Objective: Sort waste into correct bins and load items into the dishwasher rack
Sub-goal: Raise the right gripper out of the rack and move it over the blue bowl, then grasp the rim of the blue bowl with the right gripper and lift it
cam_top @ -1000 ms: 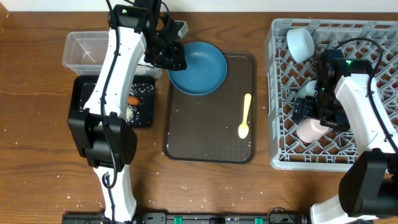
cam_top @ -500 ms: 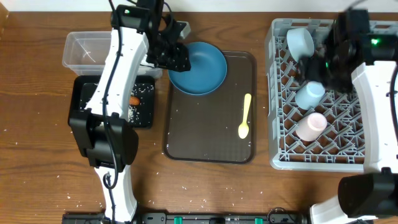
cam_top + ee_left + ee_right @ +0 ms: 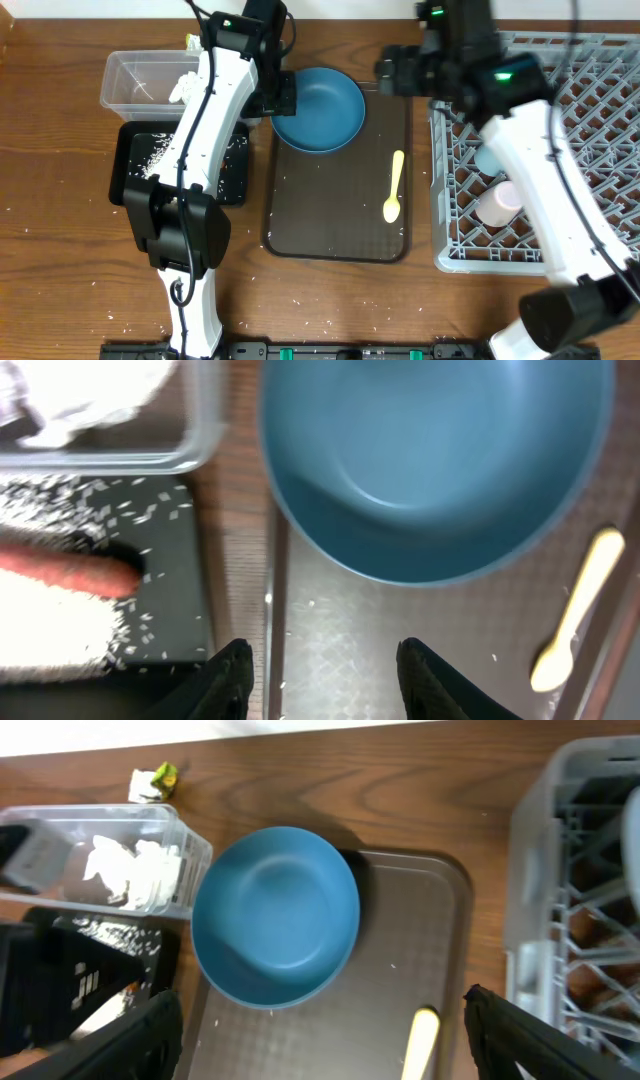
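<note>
My left gripper (image 3: pixel 328 678) sits empty, fingers apart, the blue plate (image 3: pixel 430 460) just ahead of them. Its rim overhangs the brown tray (image 3: pixel 400 650), offering a lip to pinch, I judge. My right gripper (image 3: pixel 320 1045), spread wide and empty, hovers to the right of the plate.

A robot lab bench staged as a kitchen: left arm (image 3: pixel 205 110) and right arm (image 3: pixel 540 160) rise from the lower edge of a wooden table (image 3: pixel 60 290), with a grey dishwasher rack (image 3: pixel 445 255) at right and a serving tray (image 3: pixel 330 225) in the centre.
</note>
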### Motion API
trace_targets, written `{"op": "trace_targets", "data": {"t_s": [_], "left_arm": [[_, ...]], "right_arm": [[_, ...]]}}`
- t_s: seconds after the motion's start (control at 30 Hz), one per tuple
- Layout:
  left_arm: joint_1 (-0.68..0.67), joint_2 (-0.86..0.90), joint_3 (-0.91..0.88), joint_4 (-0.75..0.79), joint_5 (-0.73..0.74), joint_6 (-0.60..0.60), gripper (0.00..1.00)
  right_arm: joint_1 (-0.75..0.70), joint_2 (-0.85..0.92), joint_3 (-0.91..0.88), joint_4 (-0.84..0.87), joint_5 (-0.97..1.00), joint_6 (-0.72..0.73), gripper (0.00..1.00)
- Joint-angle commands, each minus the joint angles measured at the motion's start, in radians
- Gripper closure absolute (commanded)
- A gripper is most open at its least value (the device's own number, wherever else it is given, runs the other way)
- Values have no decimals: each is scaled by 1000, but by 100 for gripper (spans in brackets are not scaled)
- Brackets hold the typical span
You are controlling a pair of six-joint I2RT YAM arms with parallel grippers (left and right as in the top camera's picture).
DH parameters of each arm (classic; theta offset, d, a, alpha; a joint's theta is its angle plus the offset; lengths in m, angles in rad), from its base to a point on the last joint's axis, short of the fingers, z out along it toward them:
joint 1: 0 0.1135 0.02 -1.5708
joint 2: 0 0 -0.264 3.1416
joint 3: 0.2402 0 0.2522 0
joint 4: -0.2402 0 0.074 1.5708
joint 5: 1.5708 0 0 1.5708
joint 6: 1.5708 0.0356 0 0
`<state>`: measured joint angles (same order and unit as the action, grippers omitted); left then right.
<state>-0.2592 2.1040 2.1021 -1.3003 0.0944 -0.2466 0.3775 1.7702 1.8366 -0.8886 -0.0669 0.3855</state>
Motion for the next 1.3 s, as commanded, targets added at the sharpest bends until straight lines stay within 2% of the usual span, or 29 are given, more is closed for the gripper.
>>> {"op": "trace_targets", "data": {"t_s": [0.0, 0.17, 0.3, 0.37, 0.53, 0.67, 0.77, 0.9, 0.97, 1.13, 1.27], "left_arm": [[5, -8, -8, -4, -89, -93, 50], [17, -70, -8, -11, -159, -103, 51], [32, -128, -8, -11, -236, -103, 50], [43, -147, -8, -10, -270, -103, 47], [76, -153, -9, -13, -272, -103, 45], [90, -153, -9, -23, -272, -103, 40], [93, -153, -9, -23, -272, -103, 25], [93, -153, -9, -22, -272, -103, 16], [93, -153, -9, -22, -272, -103, 15], [93, -153, -9, -22, -271, -103, 14], [93, -153, -9, -22, -271, -103, 12]], "right_arm": [[39, 90, 11, 26, 116, 75, 15], [48, 226, 11, 84, 68, 116, 27], [48, 328, 11, 100, 63, 155, 29], [49, 378, 11, 112, 55, 172, 34], [58, 472, 11, 133, 43, 192, 50], [62, 524, 11, 138, 43, 198, 54], [62, 541, 11, 136, 43, 202, 60], [60, 547, 11, 133, 43, 202, 77], [58, 547, 11, 132, 42, 202, 81], [42, 535, 13, 117, 25, 201, 99], [28, 489, 13, 101, 19, 161, 99]]}}
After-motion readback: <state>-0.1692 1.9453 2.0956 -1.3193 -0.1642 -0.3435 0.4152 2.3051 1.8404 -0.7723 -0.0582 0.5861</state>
